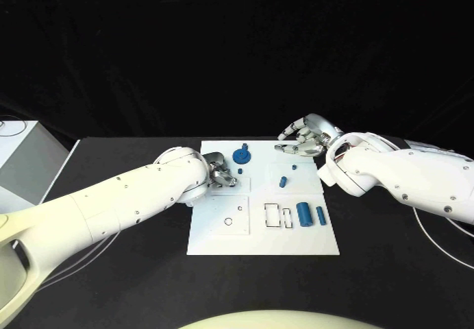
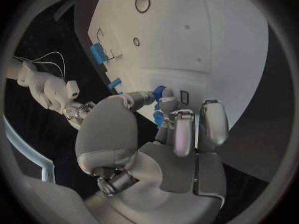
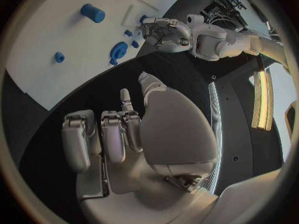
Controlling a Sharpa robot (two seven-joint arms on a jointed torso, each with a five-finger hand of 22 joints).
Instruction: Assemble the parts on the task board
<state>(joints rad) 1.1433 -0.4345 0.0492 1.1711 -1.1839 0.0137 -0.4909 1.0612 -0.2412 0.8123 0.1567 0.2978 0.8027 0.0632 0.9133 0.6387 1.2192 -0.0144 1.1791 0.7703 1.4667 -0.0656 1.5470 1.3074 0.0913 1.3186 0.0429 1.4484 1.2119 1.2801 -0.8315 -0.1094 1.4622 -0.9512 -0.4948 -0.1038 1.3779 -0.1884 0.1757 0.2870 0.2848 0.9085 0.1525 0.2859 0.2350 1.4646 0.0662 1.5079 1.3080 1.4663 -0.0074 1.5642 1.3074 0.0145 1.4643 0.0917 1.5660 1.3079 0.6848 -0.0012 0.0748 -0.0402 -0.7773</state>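
Black counter (image 1: 118, 288) stretches before me under a dark backdrop, with a pale box (image 1: 25, 161) at its far left edge. My left hand (image 1: 221, 173) rests over the left side of the flat white task board (image 1: 262, 240), its fingertips (image 2: 163, 104) pinching a small blue part (image 2: 159, 91) above the board. Right of it, a blue gear-shaped part (image 1: 242, 156) stands near the far edge, a small blue peg (image 1: 283, 181) sits mid-board, and two blue cylinders (image 1: 309, 214) lie side by side toward the near right. My right hand (image 1: 306, 137) hovers over the counter just beyond the board's far right corner, fingers curled in, grasping nothing.
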